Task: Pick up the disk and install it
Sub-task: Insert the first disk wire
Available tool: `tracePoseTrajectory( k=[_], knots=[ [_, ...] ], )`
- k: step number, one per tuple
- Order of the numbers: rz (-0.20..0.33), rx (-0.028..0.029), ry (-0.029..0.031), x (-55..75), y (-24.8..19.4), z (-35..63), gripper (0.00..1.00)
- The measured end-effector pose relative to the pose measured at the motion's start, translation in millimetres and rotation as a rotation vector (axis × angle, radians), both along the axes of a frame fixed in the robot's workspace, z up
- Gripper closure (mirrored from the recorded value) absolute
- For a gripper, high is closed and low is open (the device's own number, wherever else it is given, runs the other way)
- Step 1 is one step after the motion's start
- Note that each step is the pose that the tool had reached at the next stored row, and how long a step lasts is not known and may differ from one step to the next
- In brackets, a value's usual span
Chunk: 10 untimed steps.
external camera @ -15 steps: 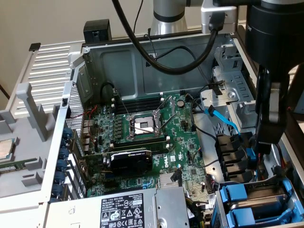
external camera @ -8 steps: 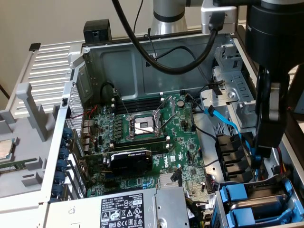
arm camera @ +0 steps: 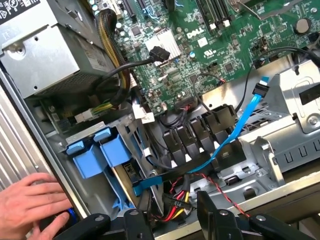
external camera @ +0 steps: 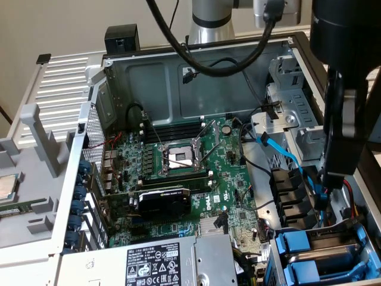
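Exterior view takes in the whole open case (external camera: 178, 77), laid with its open side up so that boards and bays can be reached from above. Its motherboard (external camera: 232, 179) fills the middle of the frame, and the power supply (external camera: 155, 262) sits at the lower edge. The arm (external camera: 348, 89) hangs as a dark column at the exterior view's right, over the drive corner.

At the lower right stands the cage (external camera: 271, 265). In it are two blue-fronted carriers side by side, slid in edge-on, which I judge leaves their fronts free to be gripped. The disk (arm camera: 116, 151) I take to be the carrier nearer the row of black plugs (arm camera: 200, 135). It is seated in the cage, with the other carrier (arm camera: 84, 161) just beside it. The two are alike enough that this is a judgement.

Wrist view adds the close detail that the arm's bulk covers from the other side. The jaws (arm camera: 170, 207) stand spread with nothing between them but the wires below, near the disk and apart from it. A person's hand (arm camera: 30, 205) lies flat on the case's edge beside the carriers, probably to steady it. The blue cable (arm camera: 248, 111) loops loose above the plugs, and its end seems joined to neither carrier.

From the exterior view comes the small chip (external camera: 6, 187), lying outside the case at the far left, well apart from the work.
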State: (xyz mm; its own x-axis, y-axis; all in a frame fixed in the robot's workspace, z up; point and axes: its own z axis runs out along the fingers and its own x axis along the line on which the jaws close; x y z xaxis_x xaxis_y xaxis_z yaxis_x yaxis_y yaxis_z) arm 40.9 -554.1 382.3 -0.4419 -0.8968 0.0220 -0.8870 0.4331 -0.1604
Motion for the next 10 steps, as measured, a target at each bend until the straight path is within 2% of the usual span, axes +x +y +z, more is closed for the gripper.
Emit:
tracePoseTrajectory(
  k=[4, 6, 7, 10],
  knots=[
    [0.0, 0.0008, -0.0007, 0.0, -1.8, 7.8, 0.51],
    [0.0, 0.0026, -0.0027, 0.0, -2.8, 8.9, 0.51],
    [0.0, 0.0054, -0.0029, 0.0, -3.2, 8.8, 0.51],
    [0.0, 0.0056, -0.0029, 0.1, -3.1, 8.9, 0.51]
  ],
)
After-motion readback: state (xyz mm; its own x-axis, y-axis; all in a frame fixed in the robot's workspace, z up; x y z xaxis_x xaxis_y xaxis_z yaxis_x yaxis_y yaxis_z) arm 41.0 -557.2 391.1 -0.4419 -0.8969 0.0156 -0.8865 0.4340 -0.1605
